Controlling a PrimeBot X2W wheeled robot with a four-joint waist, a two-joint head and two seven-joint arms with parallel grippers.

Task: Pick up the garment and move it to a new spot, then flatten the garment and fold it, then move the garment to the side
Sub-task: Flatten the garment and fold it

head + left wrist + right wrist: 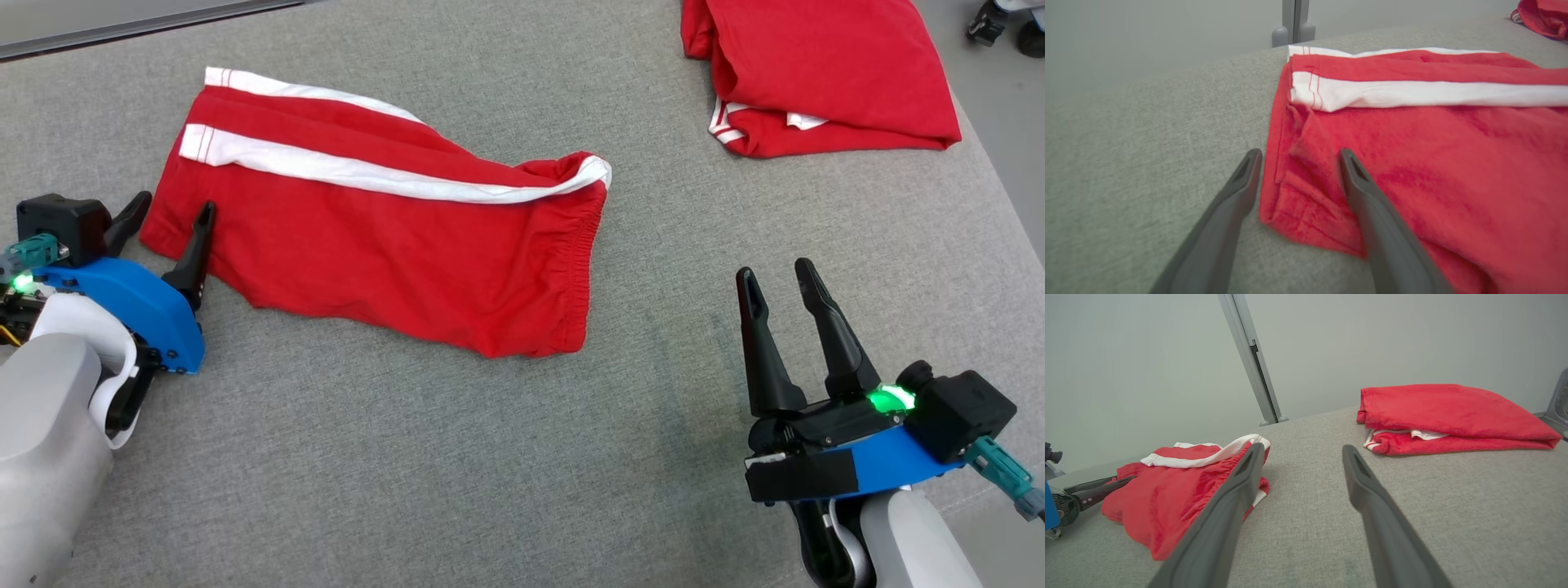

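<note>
We find the red shorts point(384, 245) lying flat on the grey counter point(490, 457), left of centre in the head view. The left end effector point(176, 201) stands wide at their lower-left hem. The left wrist view resolves this more clearly: one finger point(1372, 212) is over cloth, the other over bare counter. The right end effector point(774, 269), wide and empty, sits lower right. A folded red garment point(816, 73) lies upper right.

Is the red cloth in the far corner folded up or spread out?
Folded. The far cloth lies doubled over in stacked layers, with white-trimmed edges tucked between them.
</note>
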